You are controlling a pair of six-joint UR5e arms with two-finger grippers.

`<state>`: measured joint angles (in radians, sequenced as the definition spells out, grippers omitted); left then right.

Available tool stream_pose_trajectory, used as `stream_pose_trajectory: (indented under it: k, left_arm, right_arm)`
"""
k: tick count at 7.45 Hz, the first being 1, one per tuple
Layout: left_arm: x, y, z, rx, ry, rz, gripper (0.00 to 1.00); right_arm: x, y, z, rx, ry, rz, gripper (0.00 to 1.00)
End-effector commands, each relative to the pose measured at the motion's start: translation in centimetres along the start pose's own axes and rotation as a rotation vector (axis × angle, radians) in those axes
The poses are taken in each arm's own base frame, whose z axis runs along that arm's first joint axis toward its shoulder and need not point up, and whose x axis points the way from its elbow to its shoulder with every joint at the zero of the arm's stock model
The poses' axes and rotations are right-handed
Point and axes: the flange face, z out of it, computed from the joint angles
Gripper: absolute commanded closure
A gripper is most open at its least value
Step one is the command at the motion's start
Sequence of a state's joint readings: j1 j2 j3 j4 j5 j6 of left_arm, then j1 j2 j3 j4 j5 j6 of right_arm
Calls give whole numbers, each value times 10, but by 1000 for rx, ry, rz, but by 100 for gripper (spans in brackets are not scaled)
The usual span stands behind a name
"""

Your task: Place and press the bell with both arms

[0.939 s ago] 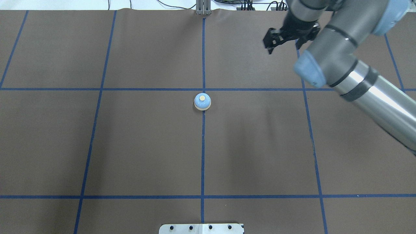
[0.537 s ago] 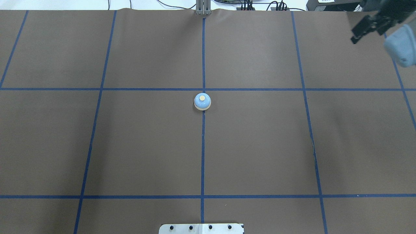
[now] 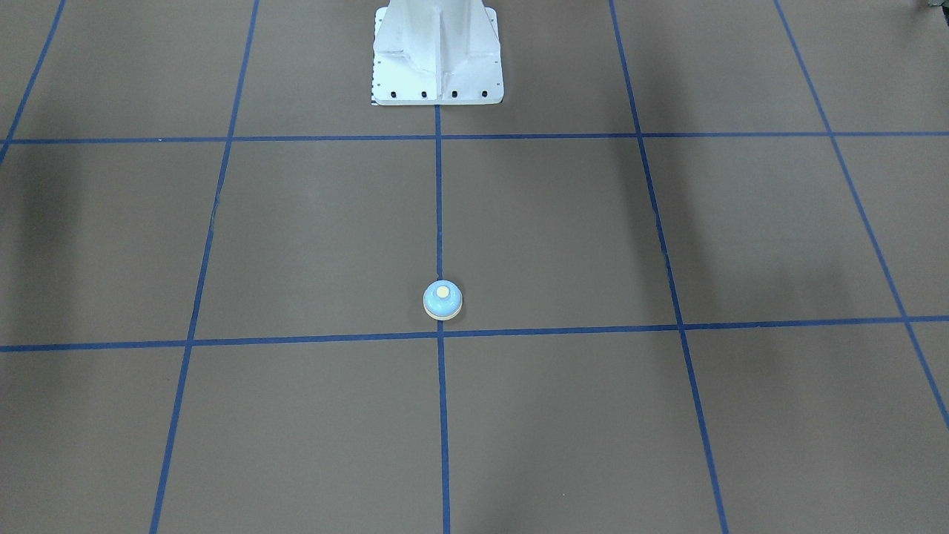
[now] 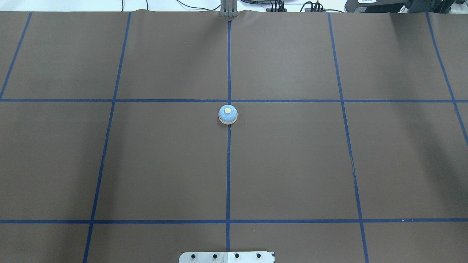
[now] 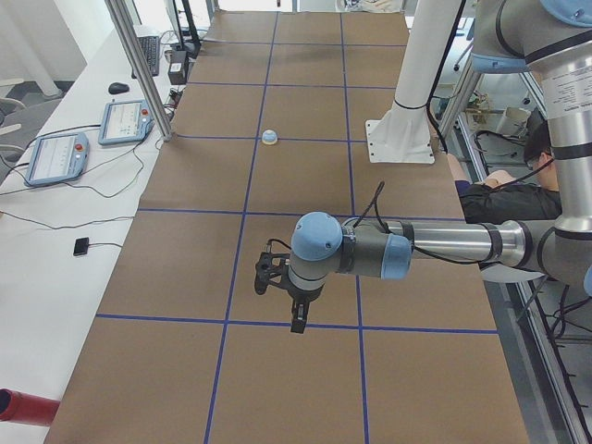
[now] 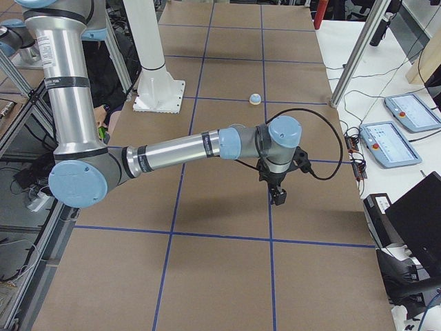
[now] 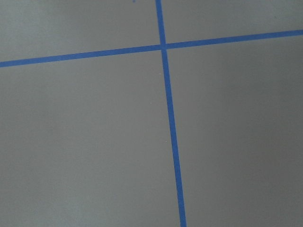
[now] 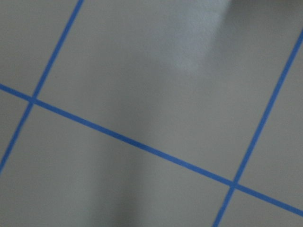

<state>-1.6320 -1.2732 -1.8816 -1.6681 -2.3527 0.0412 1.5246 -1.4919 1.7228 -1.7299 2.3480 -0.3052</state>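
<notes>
A brown paper sheet [image 4: 292,164] covers the table, and blue tape lines [image 4: 228,175] mark it into large rectangles. A white metal pedestal [image 3: 437,52] with a bolted flat base plate stands on the centre line at one long edge of the sheet. Along the opposite edge runs a white bench [image 5: 46,240]. On it lie a grey tablet-like pendant with a red button [image 5: 128,122], a second grey pendant [image 5: 55,157] just beside it, a black mouse [image 5: 117,88], a black keyboard [image 5: 150,54] and a small black box [image 5: 81,246]. A silver aluminium post [image 5: 139,65] rises at the sheet's edge near the pendants. A red cylinder [image 5: 23,407] lies at the bench's near end. A dark-haired person in a black top [image 5: 504,190] sits beside the table on the pedestal's side.
</notes>
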Motion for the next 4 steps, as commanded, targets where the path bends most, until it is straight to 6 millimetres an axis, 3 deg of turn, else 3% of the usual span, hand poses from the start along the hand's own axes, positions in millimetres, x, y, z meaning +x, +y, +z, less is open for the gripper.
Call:
stream_pose_trajectory:
  k: [1,4]
  left_arm:
    - [2,0,-6,11,5,-5,0]
    - [3,-3,-10,27,4,11,0]
  right_arm:
    - [10,62,16,2,5,49,0]
    - [5,77,17,54,18,103,0]
